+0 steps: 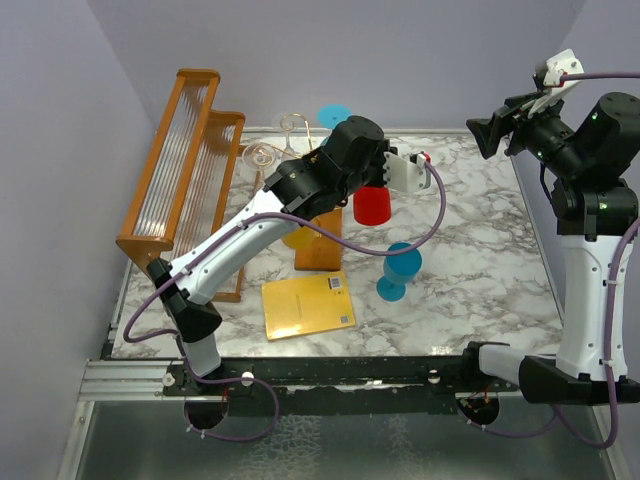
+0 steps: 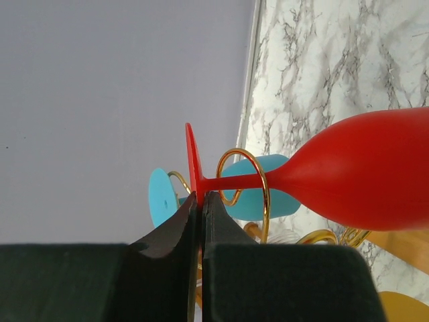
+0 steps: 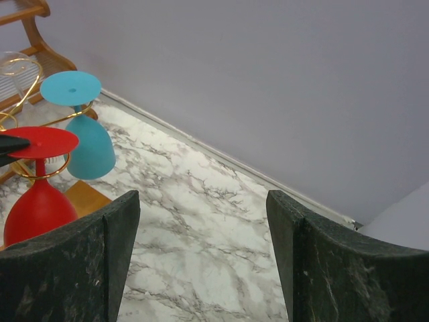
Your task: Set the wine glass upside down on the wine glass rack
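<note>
The red wine glass (image 1: 372,205) hangs upside down, foot up, with its stem through a gold spiral loop (image 2: 264,188) of the wine glass rack (image 1: 320,250). My left gripper (image 1: 385,182) is shut on the rim of the glass's red foot (image 2: 192,157), its fingertips (image 2: 201,199) pinching the disc edge. The right wrist view shows the red glass (image 3: 39,204) with the gold loop (image 3: 62,166) round its stem. My right gripper (image 1: 482,135) is open and empty, raised at the far right, away from the rack.
A blue glass (image 3: 86,144) hangs upside down on the rack beside the red one. Clear glasses (image 1: 264,155) and a yellow glass (image 1: 298,238) are also at the rack. Another blue glass (image 1: 400,268) is on the marble table (image 1: 480,260). A yellow booklet (image 1: 308,305) lies near the front. A large wooden frame (image 1: 185,160) stands at the left.
</note>
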You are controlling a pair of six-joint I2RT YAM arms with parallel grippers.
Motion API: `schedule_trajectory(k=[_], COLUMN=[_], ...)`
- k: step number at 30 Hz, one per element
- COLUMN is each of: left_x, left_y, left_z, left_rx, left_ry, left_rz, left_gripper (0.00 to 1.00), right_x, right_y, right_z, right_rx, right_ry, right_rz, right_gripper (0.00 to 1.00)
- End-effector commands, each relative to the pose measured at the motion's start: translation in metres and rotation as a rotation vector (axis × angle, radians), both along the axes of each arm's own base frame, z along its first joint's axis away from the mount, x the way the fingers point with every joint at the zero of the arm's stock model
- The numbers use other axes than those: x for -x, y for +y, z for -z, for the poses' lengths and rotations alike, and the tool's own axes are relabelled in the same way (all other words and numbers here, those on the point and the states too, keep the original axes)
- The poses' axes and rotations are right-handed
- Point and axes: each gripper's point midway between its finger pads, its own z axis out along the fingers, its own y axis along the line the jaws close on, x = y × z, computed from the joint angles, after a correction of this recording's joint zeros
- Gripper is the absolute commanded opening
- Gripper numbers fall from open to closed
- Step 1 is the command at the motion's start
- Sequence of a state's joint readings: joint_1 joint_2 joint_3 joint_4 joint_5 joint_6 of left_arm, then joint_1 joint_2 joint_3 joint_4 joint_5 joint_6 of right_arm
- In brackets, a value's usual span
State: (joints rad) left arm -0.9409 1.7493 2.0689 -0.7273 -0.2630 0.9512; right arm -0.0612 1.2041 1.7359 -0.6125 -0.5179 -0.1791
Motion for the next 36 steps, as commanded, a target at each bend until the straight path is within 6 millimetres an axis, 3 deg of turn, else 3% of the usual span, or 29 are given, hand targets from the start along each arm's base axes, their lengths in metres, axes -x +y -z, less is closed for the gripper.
schedule_trajectory(k=[1, 11, 24, 36], left_x=[-0.008, -0.018, -0.013, -0.001], left_y=[-0.006, 0.004, 0.016, 0.018], left_z=[0.002, 0.003, 0.006, 0.009], left_rx=[0.001, -0.014, -0.016, 0.006], left_ry=[-0.037, -0.077, -0.051, 0.006], left_rz=[-0.022, -0.102, -0.135, -0.111], left_gripper=[0.03, 0.05, 0.07, 0.21], right_x=[0.006, 0.005, 0.005, -0.002], right_y=[0.001, 0.002, 0.000, -0.010], right_z=[-0.009, -0.008, -0.007, 0.010], right_rx=[-0.005, -0.007, -0.003, 0.040], right_ry=[-0.034, -0.031, -0.032, 0.002], right_rz=[-0.012, -0.018, -0.012, 0.038], right_gripper=[0.76, 0.76, 0.76, 0.77])
